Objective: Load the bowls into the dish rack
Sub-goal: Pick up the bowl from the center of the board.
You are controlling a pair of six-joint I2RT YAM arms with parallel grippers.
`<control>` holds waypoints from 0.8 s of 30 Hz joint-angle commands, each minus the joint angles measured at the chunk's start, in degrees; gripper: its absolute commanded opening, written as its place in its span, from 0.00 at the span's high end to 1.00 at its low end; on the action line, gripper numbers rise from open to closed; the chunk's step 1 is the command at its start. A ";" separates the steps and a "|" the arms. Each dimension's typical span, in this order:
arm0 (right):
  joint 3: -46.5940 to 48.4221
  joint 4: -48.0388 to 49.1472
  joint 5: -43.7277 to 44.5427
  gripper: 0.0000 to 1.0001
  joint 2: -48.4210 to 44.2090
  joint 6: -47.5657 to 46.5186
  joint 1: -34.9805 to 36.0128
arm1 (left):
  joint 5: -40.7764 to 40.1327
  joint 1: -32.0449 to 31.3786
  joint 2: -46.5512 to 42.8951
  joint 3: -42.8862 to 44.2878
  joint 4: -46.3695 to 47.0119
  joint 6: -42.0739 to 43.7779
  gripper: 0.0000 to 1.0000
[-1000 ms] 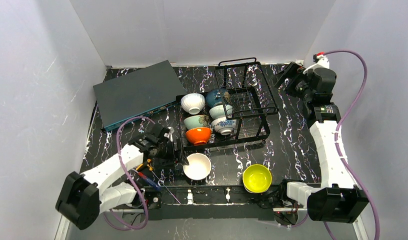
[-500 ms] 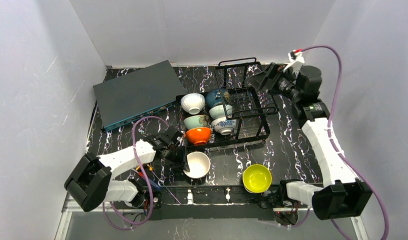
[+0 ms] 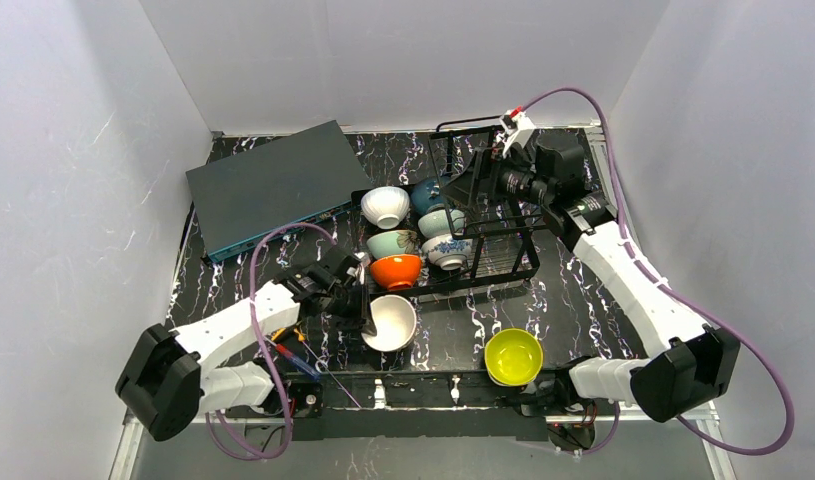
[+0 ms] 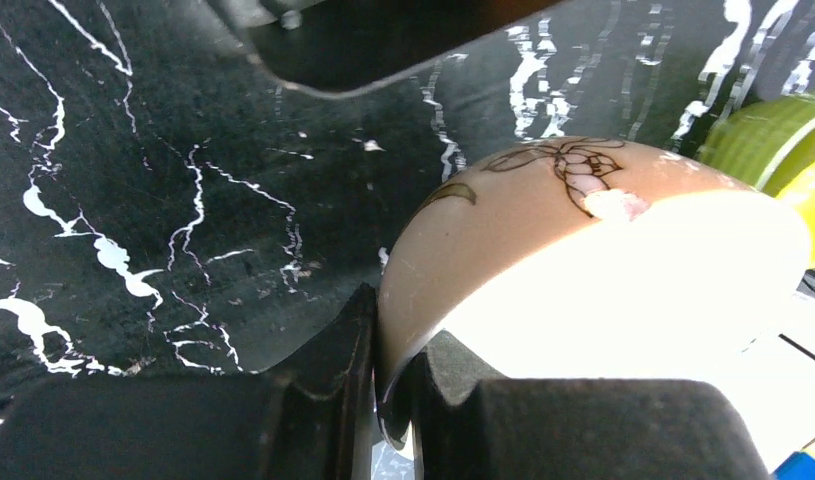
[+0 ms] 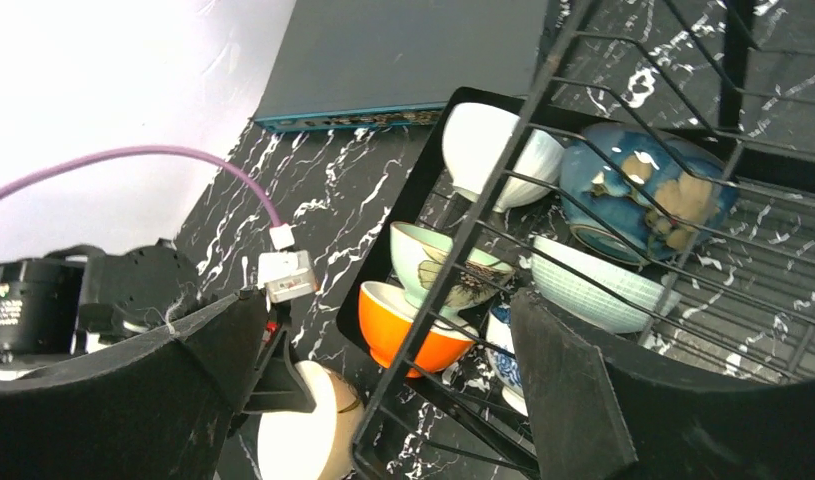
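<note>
A pinkish beige bowl (image 3: pixel 391 322) with a flower drawing sits in front of the dish rack (image 3: pixel 503 225). My left gripper (image 3: pixel 366 318) is shut on its left rim. In the left wrist view the rim (image 4: pixel 543 230) is pinched between the two fingers of the left gripper (image 4: pixel 393 330), one inside and one outside. A yellow bowl (image 3: pixel 513 356) stands near the front edge. White (image 3: pixel 385 205), dark blue (image 3: pixel 430 192), mint-green (image 3: pixel 393 243), orange (image 3: pixel 395 270) and blue-and-white (image 3: pixel 448 252) bowls lie in the rack. My right gripper (image 3: pixel 473 185) hangs open above the rack, holding nothing.
A dark grey flat box (image 3: pixel 273 185) lies at the back left, touching the rack's corner. The rack's raised wire section (image 5: pixel 603 170) stands close under the right gripper (image 5: pixel 388 320). White walls enclose the table on three sides.
My left gripper has closed on the beige bowl's rim, and the bowl has shifted slightly left. The right arm has swung left from the back right corner to above the rack.
</note>
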 commanded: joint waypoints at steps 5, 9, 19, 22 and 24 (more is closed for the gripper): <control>6.41 -2.63 -10.63 0.01 0.10 -13.55 4.32 | -0.07 0.21 -3.88 14.27 -8.27 7.12 1.00; 7.89 -6.72 -11.09 0.01 0.36 -23.86 8.98 | -0.93 2.14 -1.67 20.51 -12.95 12.03 1.00; 10.11 -18.27 -4.95 0.01 4.17 -44.09 23.86 | 9.88 13.29 3.67 30.06 -22.98 20.46 1.00; 9.05 -17.78 -3.81 0.01 3.88 -48.35 27.32 | 10.77 14.76 4.64 32.19 -26.53 22.59 1.00; 7.65 -16.15 -2.56 0.01 3.25 -50.38 29.04 | 11.11 15.33 5.05 33.32 -28.10 23.67 1.00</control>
